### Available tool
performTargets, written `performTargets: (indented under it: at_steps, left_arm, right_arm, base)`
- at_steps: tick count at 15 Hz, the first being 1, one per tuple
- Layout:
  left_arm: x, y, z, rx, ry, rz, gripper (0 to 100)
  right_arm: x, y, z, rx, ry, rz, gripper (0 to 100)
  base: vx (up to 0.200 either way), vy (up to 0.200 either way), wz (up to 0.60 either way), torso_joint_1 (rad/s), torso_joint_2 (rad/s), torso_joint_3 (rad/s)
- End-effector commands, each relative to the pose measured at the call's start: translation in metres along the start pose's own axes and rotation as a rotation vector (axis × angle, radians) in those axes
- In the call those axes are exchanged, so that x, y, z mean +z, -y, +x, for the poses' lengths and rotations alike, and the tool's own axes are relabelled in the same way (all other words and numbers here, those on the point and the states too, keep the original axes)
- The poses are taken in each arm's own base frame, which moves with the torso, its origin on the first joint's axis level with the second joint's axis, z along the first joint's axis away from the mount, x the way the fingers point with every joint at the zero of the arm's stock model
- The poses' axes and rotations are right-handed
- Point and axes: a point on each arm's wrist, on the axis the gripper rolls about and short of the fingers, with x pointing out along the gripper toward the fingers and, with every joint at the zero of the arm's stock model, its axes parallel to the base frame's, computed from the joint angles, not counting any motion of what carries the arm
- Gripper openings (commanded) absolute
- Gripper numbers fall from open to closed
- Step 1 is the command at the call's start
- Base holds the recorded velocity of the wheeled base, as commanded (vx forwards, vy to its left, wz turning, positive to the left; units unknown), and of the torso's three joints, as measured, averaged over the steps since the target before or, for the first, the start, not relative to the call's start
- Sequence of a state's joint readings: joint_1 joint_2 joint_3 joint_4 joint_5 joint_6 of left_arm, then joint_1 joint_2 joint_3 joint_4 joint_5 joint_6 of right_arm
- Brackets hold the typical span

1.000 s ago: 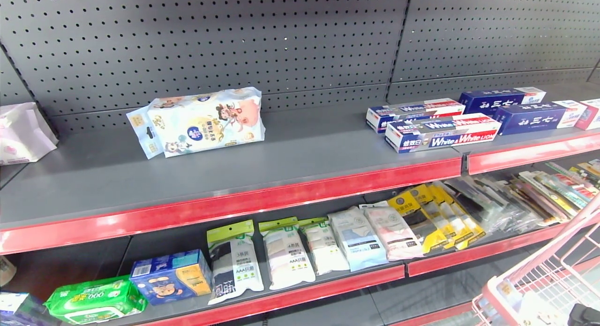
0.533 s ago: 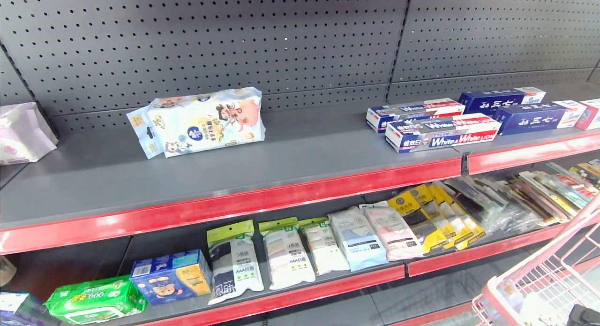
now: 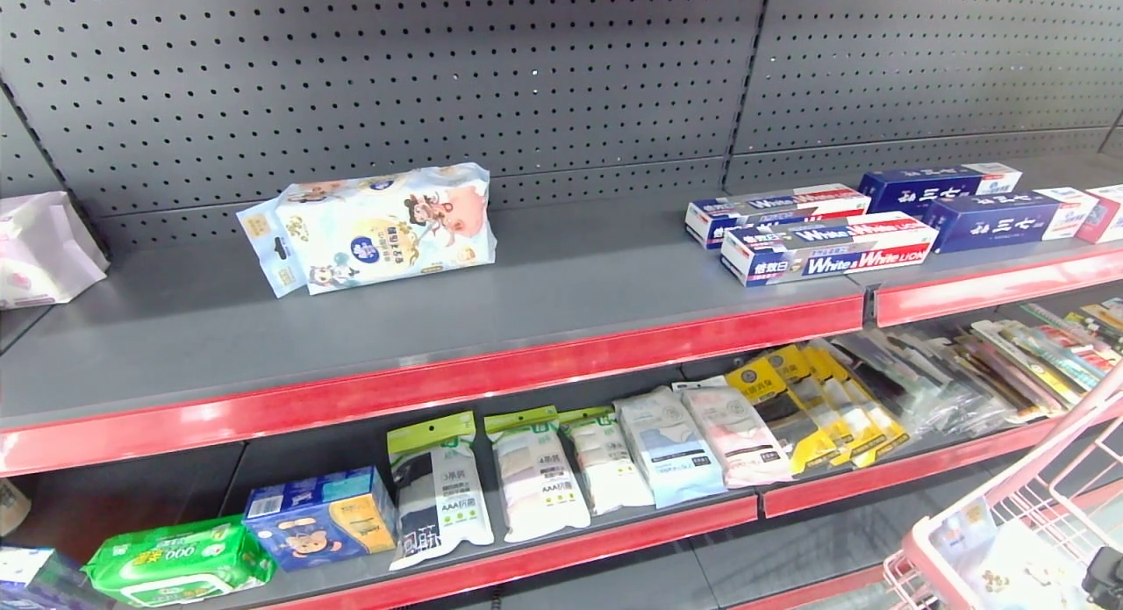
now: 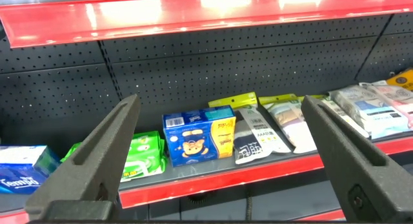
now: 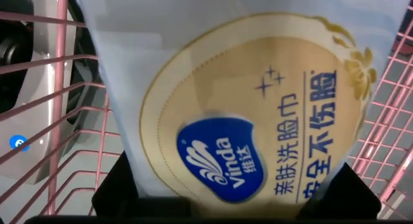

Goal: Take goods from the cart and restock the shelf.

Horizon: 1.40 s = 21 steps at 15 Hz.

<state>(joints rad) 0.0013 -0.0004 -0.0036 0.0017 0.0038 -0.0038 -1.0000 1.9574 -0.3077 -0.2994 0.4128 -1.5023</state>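
1. While grey pegboard (image 3: 526, 66) is backing the red-edged shelf (image 3: 439, 329), right gripper (image 5: 235, 201) is clamping a tissue pack (image 5: 239, 108) in the pink cart (image 3: 912, 544), lower right.
2. Left gripper (image 4: 221, 104) is gaping wide, holding nothing.

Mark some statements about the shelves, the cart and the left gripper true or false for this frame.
1. The white cartoon-printed tissue pack lies on the upper grey shelf, to the left of the long toothpaste boxes. True.
2. The left gripper is shut on the blue cardboard carton. False: its jaws are open and empty, and the carton sits on the lower shelf.
3. The green wipes pack sits on the upper shelf. False: it lies on the lower shelf, beside the blue carton.
4. The pink wire cart stands at the robot's right. True.
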Motion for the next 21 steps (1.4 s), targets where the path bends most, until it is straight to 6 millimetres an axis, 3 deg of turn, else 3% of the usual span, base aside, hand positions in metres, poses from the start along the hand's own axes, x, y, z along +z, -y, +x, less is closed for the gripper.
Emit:
performTargets:
  at_steps: [1, 9, 13, 19, 21]
  left_arm:
    - [0.0, 0.0, 0.0, 0.001, -0.001, -0.001, 100]
    - [0.0, 0.0, 0.0, 0.001, -0.001, -0.001, 100]
    - [0.0, 0.0, 0.0, 0.001, -0.001, -0.001, 100]
    - [0.0, 0.0, 0.0, 0.001, -0.002, -0.001, 100]
    - [0.0, 0.0, 0.0, 0.001, 0.001, -0.001, 100]
  right_arm:
    - [0.006, 0.002, -0.013, -0.069, 0.007, -0.01, 0]
    - [0.022, 0.001, -0.048, -0.219, 0.112, 0.374, 0]
    - [0.064, -0.012, -0.067, -0.26, 0.226, 0.53, 0]
    - [0.078, -0.052, -0.09, -0.335, 0.291, 0.516, 0]
    - [0.09, -0.071, -0.105, -0.409, 0.358, 0.507, 0]
  base:
    - [0.0, 0.0, 0.0, 0.0, 0.0, 0.0]
    - [0.0, 0.0, 0.0, 0.0, 0.0, 0.0]
    - [0.0, 0.0, 0.0, 0.0, 0.0, 0.0]
    - [0.0, 0.0, 0.0, 0.0, 0.0, 0.0]
    - [0.0, 0.0, 0.0, 0.0, 0.0, 0.0]
